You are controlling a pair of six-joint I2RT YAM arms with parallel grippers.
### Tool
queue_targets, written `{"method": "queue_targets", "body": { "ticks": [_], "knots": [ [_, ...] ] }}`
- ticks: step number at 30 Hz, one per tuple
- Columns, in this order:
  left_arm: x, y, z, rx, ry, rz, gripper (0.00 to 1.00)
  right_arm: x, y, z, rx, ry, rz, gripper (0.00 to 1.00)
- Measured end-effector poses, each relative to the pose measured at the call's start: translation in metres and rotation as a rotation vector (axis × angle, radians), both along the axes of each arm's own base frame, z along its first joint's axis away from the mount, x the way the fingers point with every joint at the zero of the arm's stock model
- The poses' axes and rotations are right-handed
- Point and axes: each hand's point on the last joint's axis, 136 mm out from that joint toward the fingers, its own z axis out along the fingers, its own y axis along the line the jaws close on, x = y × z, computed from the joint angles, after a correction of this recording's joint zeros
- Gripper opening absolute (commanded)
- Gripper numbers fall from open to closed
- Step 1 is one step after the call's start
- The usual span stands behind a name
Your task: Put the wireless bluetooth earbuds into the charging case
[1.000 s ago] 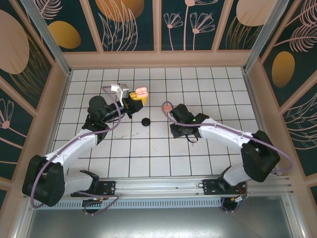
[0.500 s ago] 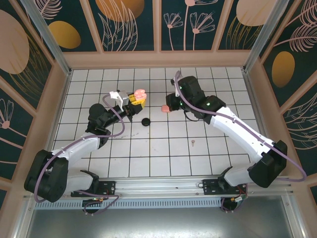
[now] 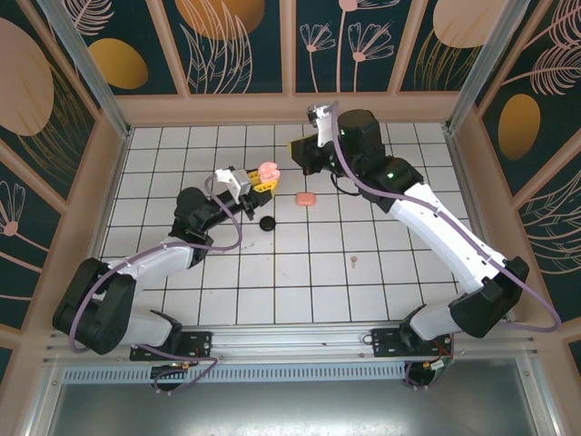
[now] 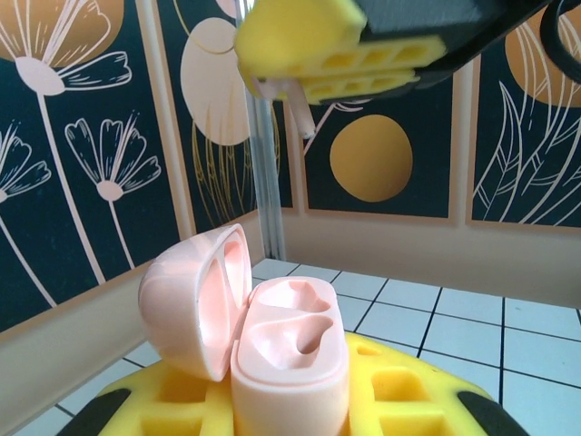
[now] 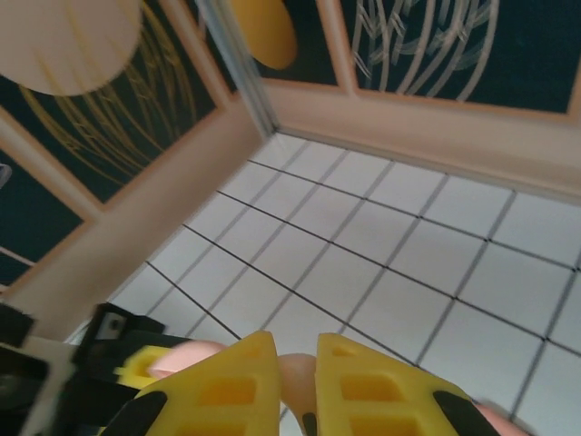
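Left gripper (image 3: pixel 261 180) clamps open pink charging case (image 4: pixel 289 345), sockets up; right gripper (image 5: pixel 296 350) poised at its 12 o'clock, pinching pale pink earbud (image 4: pixel 300 113), stem hanging down toward them

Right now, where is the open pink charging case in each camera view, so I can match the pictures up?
Top external: the open pink charging case sits left of centre, held in the left gripper.
Left wrist: bottom centre, hinged open to the left, below the right gripper's earbud.
Right wrist: probably the blurred pink patch at lower left.
Shared landmark: the left gripper's yellow fingers.
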Motion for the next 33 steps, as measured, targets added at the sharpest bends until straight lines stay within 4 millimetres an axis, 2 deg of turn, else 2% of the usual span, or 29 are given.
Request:
{"method": "queue_targets", "body": {
  "ticks": [5, 9, 18, 23, 33],
  "knots": [
    [0.005, -0.009, 0.008, -0.006, -0.021, -0.007, 0.0, -0.017, 0.004, 0.011, 0.067, -0.051, 0.077, 0.13],
    [0.006, -0.01, 0.01, -0.011, -0.027, -0.007, 0.0, -0.026, 0.006, 0.009, 0.097, -0.065, 0.114, 0.13],
    [0.006, -0.012, 0.011, -0.014, -0.03, -0.011, 0.0, -0.043, 0.027, 0.002, 0.136, -0.058, 0.179, 0.13],
    [0.006, -0.013, 0.014, -0.016, -0.035, -0.013, 0.0, -0.045, 0.032, 0.005, 0.147, -0.069, 0.191, 0.13],
    [0.006, -0.014, 0.019, -0.024, -0.042, -0.015, 0.0, -0.04, 0.037, -0.01, 0.13, -0.041, 0.189, 0.13]
  ]
}}
